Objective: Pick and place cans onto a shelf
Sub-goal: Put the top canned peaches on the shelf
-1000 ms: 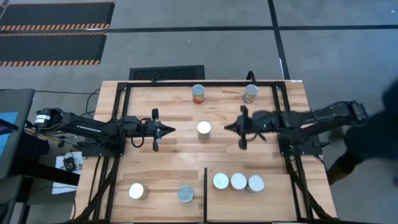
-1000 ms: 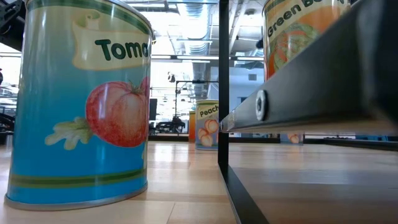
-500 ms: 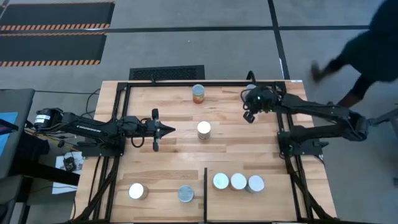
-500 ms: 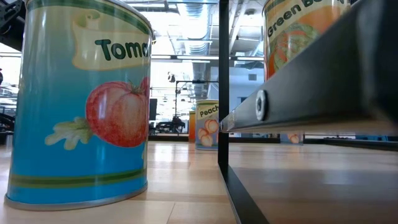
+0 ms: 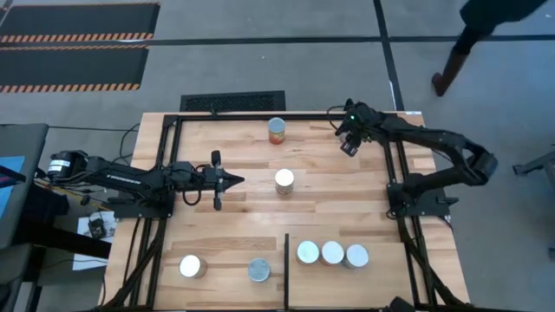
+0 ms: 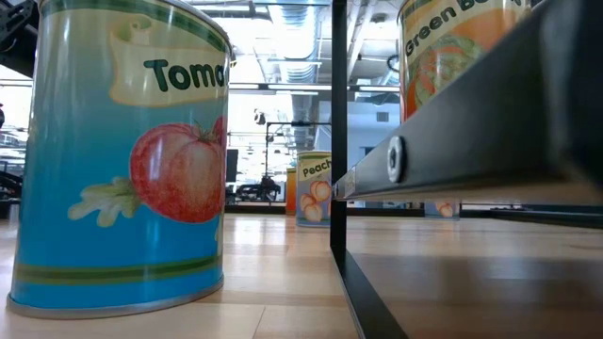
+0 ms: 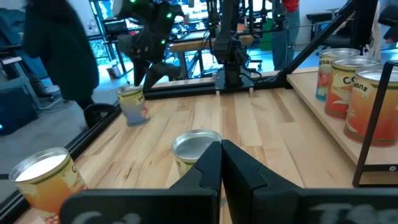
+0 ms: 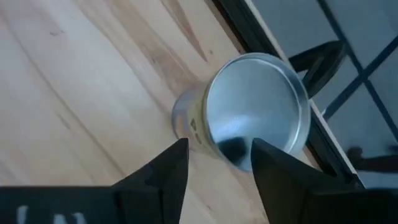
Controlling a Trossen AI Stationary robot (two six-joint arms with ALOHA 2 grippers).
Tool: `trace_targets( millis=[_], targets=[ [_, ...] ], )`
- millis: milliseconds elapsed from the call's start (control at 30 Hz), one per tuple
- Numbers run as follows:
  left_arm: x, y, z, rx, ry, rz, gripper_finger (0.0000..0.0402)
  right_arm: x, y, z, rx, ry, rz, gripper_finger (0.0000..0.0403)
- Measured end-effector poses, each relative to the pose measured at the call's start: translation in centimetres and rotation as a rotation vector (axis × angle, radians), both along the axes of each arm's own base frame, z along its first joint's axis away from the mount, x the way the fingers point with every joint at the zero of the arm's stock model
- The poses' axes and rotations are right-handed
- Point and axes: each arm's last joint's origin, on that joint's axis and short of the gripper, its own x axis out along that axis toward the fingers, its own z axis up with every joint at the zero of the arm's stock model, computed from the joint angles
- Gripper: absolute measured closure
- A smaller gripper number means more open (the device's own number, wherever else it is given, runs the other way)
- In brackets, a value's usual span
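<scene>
The left gripper point(image 5: 236, 181) hangs over the middle left of the desk point(image 5: 234, 221) where it was a second ago, its fingers point(image 7: 211, 163) pressed together and holding nothing, pointed at the lone can point(image 5: 284, 180) standing at the desk's centre. At the front left, two cans point(image 5: 191, 266) sit on the open wood exactly as before, one just beside the black divider bar point(image 5: 286, 256). Past the bar, three cans point(image 5: 333, 253) stand in a touching row on the shelf point(image 5: 347, 282), also unchanged. Another can point(image 5: 277, 130) stays near the back rail. The right gripper point(image 5: 349, 137) is what has moved: a second ago it faced the centre can from the right; now it has swung to the back right corner and covers the can there from above. Its wrist view shows the fingers point(image 8: 166, 171) spread, with that corner can point(image 8: 258, 107) just ahead of them, tilted in the picture, close against the black frame tube point(image 8: 261, 46), not gripped. A person point(image 5: 473, 35) on the floor beyond the right corner has shifted further away.
</scene>
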Motion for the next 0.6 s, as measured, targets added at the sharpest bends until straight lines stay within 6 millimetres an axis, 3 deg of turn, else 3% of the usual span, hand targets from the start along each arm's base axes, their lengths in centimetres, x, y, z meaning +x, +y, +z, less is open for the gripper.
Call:
trace_targets(
  millis=[300,600],
  targets=[
    [0.0,0.0,-0.1,0.0,0.005,0.0,0.0401,1.2,-1.8,-0.7,0.009,0.069,0.016,0.0243],
    [0.0,0.0,-0.1,0.0,0.005,-0.001,0.0401,1.9,-2.6,-0.4,0.013,0.086,0.065,0.0374]
  ],
)
